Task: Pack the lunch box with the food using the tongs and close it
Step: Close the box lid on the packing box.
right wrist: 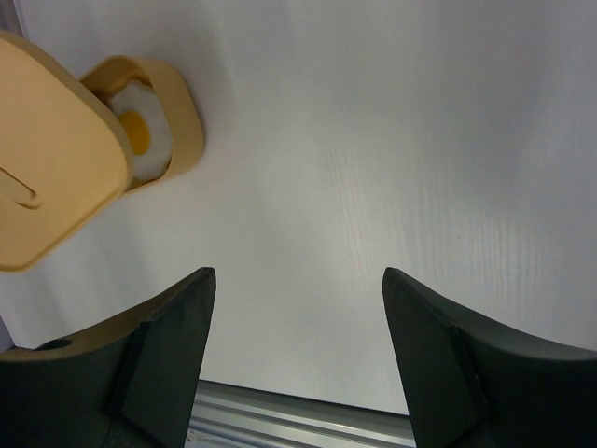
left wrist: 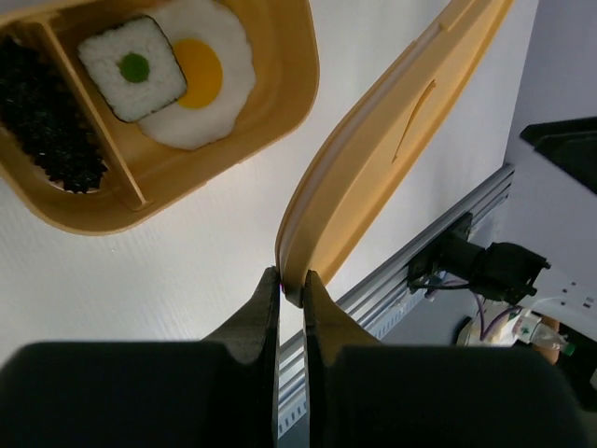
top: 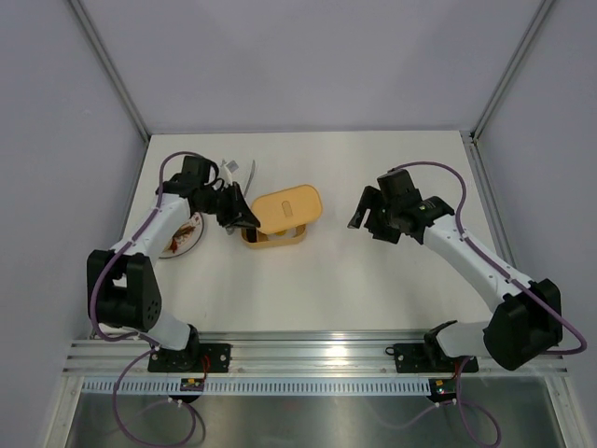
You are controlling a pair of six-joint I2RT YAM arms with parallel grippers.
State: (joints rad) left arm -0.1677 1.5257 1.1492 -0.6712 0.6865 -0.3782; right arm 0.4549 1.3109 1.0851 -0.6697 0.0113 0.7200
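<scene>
Left gripper (left wrist: pixel 291 285) pinched shut on rim of flat yellow-orange plastic lid (left wrist: pixel 392 140), held tilted over yellow-orange plastic oblong lunch box (left wrist: pixel 284 112), left of centre on white worktop (top: pixel 373 280). Fried-egg piece (left wrist: pixel 201 79) inside. Right gripper (top: pixel 366 213) spread wide, empty, right of box. Pale grey walls (top: pixel 308 56); aluminium rail (top: pixel 317 350) along near edge.

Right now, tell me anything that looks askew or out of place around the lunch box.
The lid is askew. The left gripper pinches it by one edge, and it hangs tilted and off-centre above the lunch box rather than seated on the rim. That leaves the fried egg inside uncovered.
</scene>
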